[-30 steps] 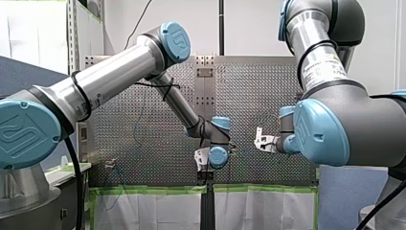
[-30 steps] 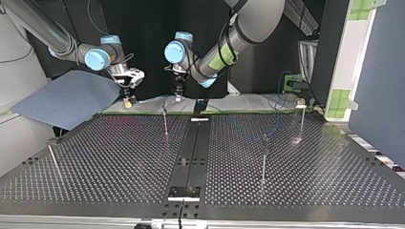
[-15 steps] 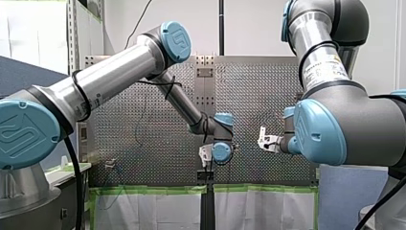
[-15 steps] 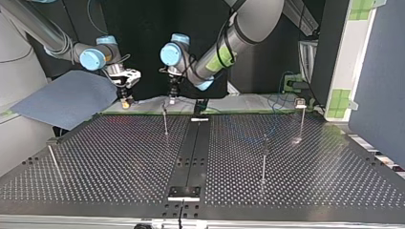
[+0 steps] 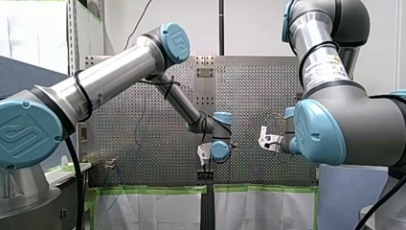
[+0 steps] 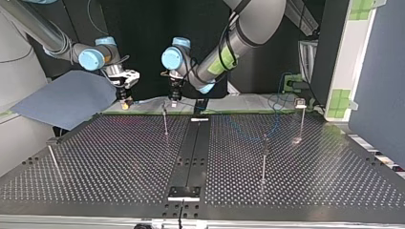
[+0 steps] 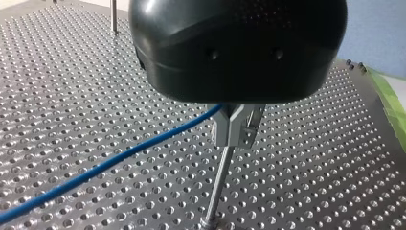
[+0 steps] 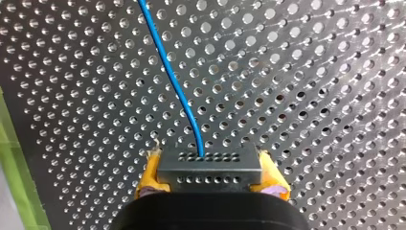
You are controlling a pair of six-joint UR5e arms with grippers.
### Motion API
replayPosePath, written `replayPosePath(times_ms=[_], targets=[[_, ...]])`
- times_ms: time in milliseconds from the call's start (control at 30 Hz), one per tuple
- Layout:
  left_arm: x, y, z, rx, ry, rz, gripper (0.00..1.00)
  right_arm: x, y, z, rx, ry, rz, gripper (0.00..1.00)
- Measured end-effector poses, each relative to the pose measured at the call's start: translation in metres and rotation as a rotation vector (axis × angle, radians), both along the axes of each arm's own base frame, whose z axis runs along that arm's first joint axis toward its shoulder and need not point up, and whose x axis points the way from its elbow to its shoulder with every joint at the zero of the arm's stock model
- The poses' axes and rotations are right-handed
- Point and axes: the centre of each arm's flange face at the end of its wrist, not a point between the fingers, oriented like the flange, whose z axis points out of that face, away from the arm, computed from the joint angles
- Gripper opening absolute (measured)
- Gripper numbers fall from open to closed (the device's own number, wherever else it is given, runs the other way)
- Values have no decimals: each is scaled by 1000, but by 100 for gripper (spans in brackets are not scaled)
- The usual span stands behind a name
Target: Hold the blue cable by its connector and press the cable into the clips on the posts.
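Note:
The blue cable [image 8: 174,81] runs out ahead from a black connector block [image 8: 210,165], and my right gripper [image 8: 210,181] is shut on that block with its yellow pads [image 8: 149,173]. In the top view my right gripper [image 6: 124,101] hangs at the table's far edge, left of the middle. My left gripper [image 6: 174,97] hovers just over the top of the nearest post [image 6: 165,121]. In the left wrist view the cable [image 7: 110,160] leads up to the grey clip [image 7: 237,128] on that post, right under the black gripper body, which hides its fingertips.
More thin posts stand on the perforated table [image 6: 119,157]: one at the top view's right [image 6: 263,160], one further back right [image 6: 301,119] and one at the left edge [image 6: 53,161]. A blue-grey sheet [image 6: 67,98] lies beyond the far left corner.
My left gripper has moved slightly left in the top view and now sits over the middle post. My right gripper has shifted slightly left as well, still shut on the connector.

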Motion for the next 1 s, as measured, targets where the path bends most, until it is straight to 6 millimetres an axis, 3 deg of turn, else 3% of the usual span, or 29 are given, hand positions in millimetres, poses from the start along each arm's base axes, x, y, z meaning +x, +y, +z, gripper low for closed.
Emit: replayPosePath(times_ms=[733, 1000], targets=[[14, 8, 1, -19, -12, 8, 0, 1, -2, 0, -22, -5, 1, 0], [9, 8, -23, -7, 8, 2, 0, 1, -3, 0, -26, -6, 2, 0]])
